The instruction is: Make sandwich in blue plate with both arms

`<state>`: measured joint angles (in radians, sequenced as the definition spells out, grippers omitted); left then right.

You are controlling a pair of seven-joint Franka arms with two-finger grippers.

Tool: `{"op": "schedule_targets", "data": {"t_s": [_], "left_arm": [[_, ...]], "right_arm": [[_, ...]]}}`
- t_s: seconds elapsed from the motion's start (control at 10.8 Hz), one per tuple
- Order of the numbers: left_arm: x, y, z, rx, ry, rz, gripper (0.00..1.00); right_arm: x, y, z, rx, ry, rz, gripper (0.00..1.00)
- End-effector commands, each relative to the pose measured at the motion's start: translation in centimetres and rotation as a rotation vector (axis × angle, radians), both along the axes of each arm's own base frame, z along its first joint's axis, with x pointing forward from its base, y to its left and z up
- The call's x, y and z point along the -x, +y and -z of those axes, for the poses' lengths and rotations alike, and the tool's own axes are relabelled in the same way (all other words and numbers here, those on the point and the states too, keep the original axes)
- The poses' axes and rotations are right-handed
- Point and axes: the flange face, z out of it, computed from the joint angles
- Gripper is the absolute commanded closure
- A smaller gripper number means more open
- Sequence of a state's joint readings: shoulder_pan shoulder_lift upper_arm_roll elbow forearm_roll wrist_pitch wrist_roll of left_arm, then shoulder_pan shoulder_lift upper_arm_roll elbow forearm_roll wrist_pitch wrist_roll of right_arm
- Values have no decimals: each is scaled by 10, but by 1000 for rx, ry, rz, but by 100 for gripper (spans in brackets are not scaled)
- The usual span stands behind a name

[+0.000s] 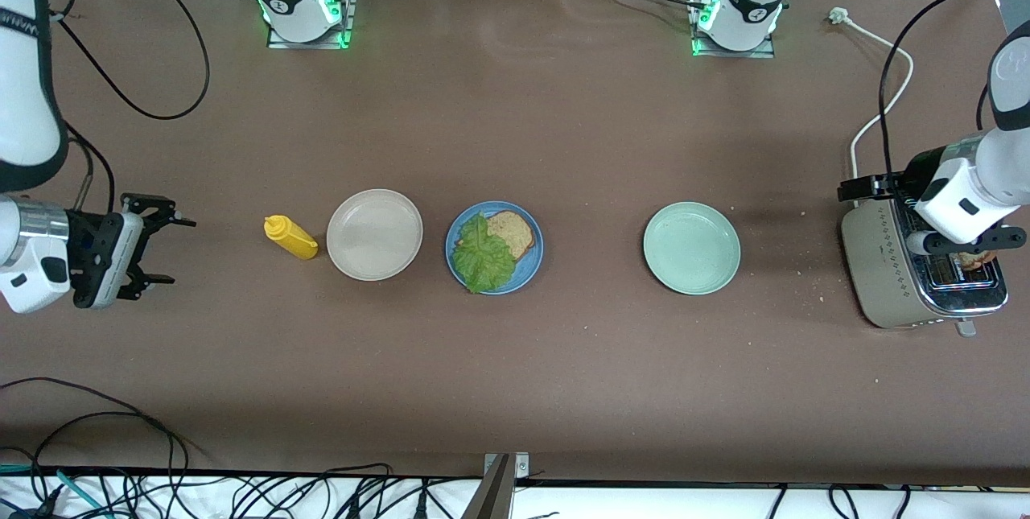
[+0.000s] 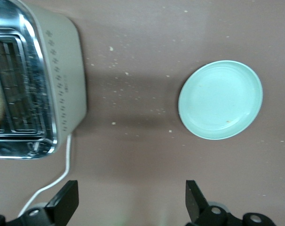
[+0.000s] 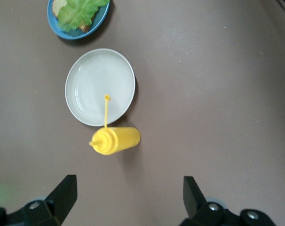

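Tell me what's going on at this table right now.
Two robot arms are building a sandwich, and it is half done: the blue plate holds one bread slice with a lettuce leaf on it, no top slice yet. The left gripper is open over the toaster, which has a slice in its slot. The right gripper waits open at its end of the table, holding nothing.

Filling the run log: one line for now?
blue plate: bread, lettuce | left end effector: open over toaster | right end effector: open, waiting
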<state>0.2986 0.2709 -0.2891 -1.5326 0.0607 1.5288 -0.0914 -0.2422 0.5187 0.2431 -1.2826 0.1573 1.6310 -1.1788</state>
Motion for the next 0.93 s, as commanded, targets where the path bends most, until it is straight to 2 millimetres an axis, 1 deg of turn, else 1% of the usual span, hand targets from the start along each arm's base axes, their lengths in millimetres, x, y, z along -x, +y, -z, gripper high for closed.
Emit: {"op": "schedule_targets", "data": {"t_s": [0.0, 0.09, 0.19, 0.28, 0.37, 0.46, 0.56, 0.65, 0.74, 0.84], "left_arm": [[6, 55, -10, -42, -8, 57, 0], [9, 78, -10, -68, 0, 85, 0], [12, 104, -10, -104, 10, 122, 0], [15, 129, -1, -125, 36, 152, 0], [14, 151, 8, -125, 41, 160, 0], [9, 170, 12, -131, 3, 143, 0], [6, 189, 24, -125, -17, 121, 0], [2, 196, 35, -122, -26, 119, 0], [2, 204, 44, -117, -26, 108, 0], [-1, 209, 59, -107, -22, 106, 0]], "right_arm": [[23, 29, -40, 127, 39, 226, 0], [26, 38, -50, 151, 33, 272, 0], [34, 45, -57, 166, 45, 336, 0], [42, 58, -66, 186, 59, 427, 0], [51, 69, -73, 204, 78, 522, 0], [58, 84, -79, 230, 78, 574, 0], [63, 90, -85, 254, 72, 648, 0], [71, 95, -90, 272, 58, 726, 0], [77, 98, -90, 280, 25, 790, 0], [76, 88, -85, 277, -13, 858, 0]]}}
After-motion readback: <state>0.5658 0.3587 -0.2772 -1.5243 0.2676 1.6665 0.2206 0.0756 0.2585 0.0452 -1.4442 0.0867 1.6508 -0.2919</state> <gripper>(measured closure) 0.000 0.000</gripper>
